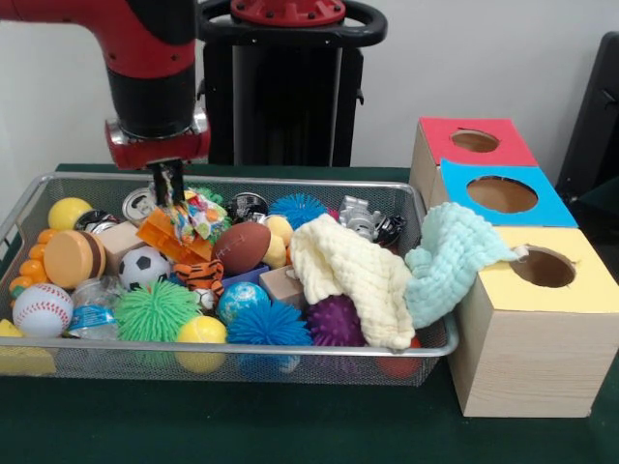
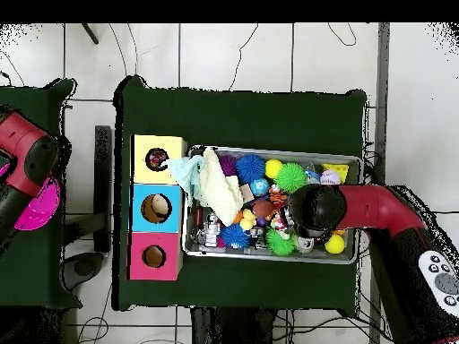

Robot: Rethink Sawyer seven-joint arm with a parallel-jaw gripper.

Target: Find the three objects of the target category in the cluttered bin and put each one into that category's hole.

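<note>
Hand [image 1: 170,186] low in bin [image 1: 232,354] far-left part, pinching dotted cloth [image 1: 198,217].

Risk: cloth snags on toys around it or slips on lift.

Cream cloth [image 1: 350,275] lies in bin and teal cloth [image 1: 447,259] drapes over bin's end rim beside yellow-top hole [image 1: 543,267]; teal may block path.

Open room above bin only.

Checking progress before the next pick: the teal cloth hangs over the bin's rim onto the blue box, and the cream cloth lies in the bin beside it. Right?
Not quite. The front view shows the teal cloth draped over the bin's rim onto the yellow box, not the blue one. The cream cloth does lie in the bin beside it.
</note>
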